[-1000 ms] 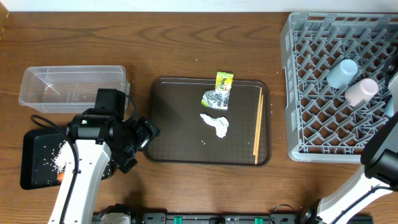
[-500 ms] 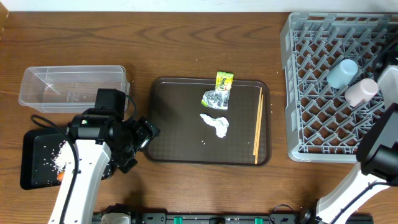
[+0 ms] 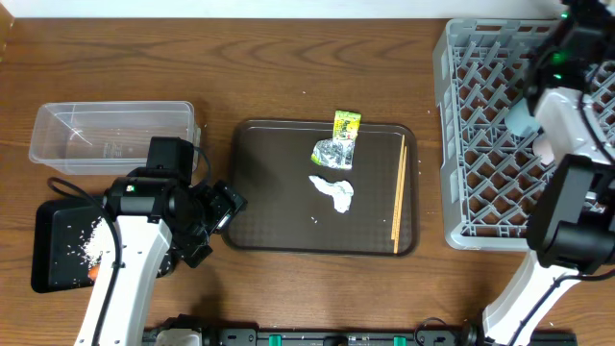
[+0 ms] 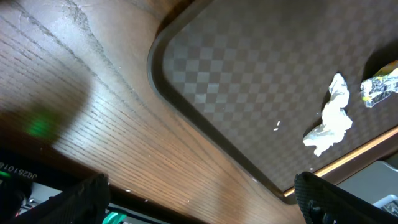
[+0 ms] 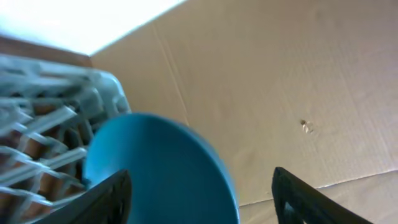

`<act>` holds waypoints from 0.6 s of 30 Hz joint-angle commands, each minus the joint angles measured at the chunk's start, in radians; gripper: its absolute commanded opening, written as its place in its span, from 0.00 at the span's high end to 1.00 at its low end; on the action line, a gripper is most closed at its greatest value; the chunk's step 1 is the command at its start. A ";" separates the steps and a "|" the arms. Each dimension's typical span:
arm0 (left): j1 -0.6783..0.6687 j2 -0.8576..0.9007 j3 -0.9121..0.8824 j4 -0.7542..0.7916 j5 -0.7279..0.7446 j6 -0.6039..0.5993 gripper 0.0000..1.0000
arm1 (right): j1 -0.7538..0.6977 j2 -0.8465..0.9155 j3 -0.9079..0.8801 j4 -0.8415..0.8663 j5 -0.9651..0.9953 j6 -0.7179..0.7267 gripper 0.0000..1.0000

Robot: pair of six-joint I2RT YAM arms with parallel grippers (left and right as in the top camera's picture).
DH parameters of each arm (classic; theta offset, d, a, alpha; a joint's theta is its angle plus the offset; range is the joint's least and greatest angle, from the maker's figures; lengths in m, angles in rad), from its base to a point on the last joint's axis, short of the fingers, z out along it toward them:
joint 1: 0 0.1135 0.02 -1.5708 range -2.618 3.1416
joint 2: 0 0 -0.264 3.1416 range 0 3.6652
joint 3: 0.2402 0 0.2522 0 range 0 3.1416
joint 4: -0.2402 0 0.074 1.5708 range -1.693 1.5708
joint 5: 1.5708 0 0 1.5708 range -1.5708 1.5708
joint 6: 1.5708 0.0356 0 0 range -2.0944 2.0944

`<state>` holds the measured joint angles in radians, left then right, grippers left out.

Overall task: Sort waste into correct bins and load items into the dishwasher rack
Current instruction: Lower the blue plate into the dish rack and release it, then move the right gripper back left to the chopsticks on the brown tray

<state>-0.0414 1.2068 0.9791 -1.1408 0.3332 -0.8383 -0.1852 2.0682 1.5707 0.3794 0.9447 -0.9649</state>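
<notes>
R wrist shows blue cup [image 5: 161, 174] at rack [image 5: 37, 124]; overhead does too.

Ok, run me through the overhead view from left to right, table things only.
clear tub → crumpled white tissue → chopsticks → dishwasher rack. Left out: the black tray, which overlaps the tub's span, and the wrapper and foil, which overlap the tissue's.

My overhead looks straight down at the whole tabletop [image 3: 288, 58]; my left wrist view hugs the brown tray [image 4: 249, 74] corner, right wrist the dishwasher rack [image 5: 37, 118] rim.
</notes>
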 commanded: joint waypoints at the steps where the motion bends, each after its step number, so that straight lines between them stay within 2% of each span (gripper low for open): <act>1: -0.003 0.003 0.005 -0.003 -0.014 -0.006 0.02 | 0.053 0.005 0.034 0.005 0.087 0.077 0.27; 6: -0.003 0.003 0.005 -0.003 -0.014 -0.006 0.02 | 0.130 0.005 0.039 0.002 0.210 0.159 0.26; 11: -0.003 0.003 0.005 -0.003 -0.014 -0.006 0.02 | 0.179 0.005 0.039 -0.031 0.459 0.348 0.29; 13: -0.003 0.003 0.005 -0.003 -0.014 -0.006 0.02 | 0.209 0.005 0.039 -0.084 0.525 0.369 0.23; 18: -0.003 0.003 0.005 -0.003 -0.014 -0.006 0.02 | 0.300 0.004 0.039 -0.224 0.547 0.369 0.11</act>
<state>-0.0414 1.2068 0.9791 -1.1412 0.3332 -0.8383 0.0509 2.0682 1.5925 0.1783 1.4067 -0.6498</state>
